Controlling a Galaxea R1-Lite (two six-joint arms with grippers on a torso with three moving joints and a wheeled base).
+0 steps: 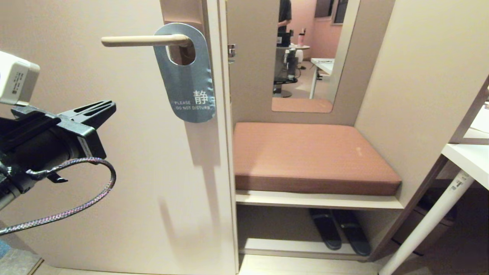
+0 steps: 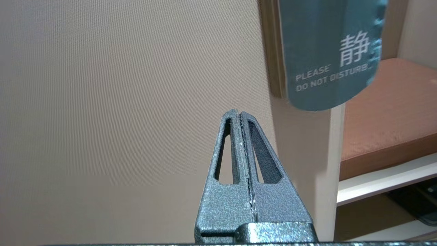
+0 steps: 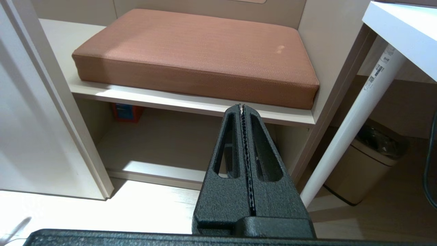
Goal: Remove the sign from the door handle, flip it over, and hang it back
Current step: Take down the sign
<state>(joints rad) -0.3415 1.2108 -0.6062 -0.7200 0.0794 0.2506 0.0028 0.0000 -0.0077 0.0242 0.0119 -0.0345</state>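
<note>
My left gripper [image 1: 110,105] sits with jaws pressed together, empty, in front of the plain beige door panel [image 1: 133,172]. Up and to the right of its tips, well apart, the blue-grey rounded card sign [image 1: 189,82] hangs by its oval hole on the slim cream lever door handle [image 1: 143,40], "PLEASE DO NOT DISTURB" side out. My right gripper [image 3: 243,111], jaws also pressed together and holding nothing, points at the terracotta bench cushion [image 3: 205,48] and the white shelf edge beneath it.

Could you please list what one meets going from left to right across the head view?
left gripper → door handle → sign → cushioned bench → white table.
</note>
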